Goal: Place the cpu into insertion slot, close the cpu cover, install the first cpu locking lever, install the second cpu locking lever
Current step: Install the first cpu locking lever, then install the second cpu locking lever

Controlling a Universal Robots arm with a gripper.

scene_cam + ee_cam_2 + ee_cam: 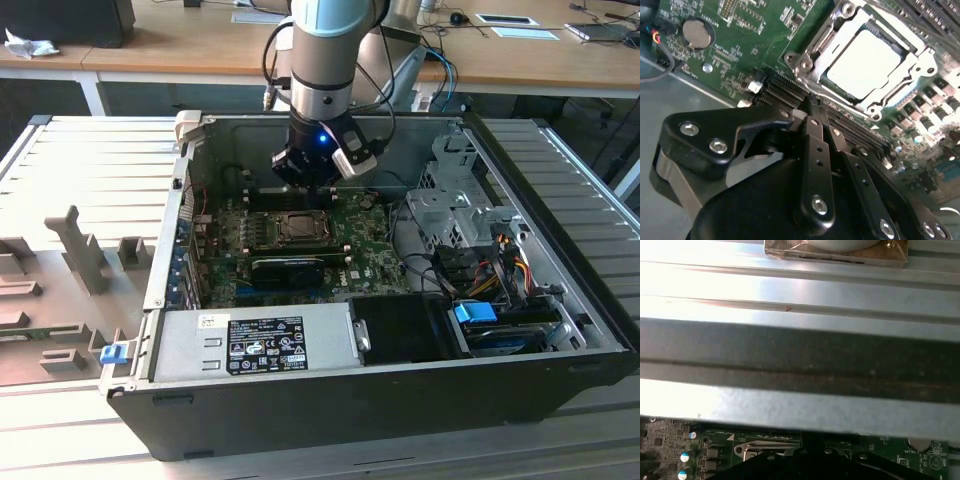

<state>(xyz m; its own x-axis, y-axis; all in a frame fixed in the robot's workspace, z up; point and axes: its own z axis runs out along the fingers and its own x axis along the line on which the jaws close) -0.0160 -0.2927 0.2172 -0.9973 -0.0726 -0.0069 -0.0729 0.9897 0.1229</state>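
With the cpu (867,62) seated and the cpu cover (920,62) down, the gripper (812,107), jaws closed and empty, hovers just behind the socket, apparently working the locking levers.

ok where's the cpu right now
The cpu sits in the insertion slot on the green motherboard, framed by the cpu cover, in the second wrist view. The gripper hovers beside the socket.

No legible txt on PSU label (265,342)
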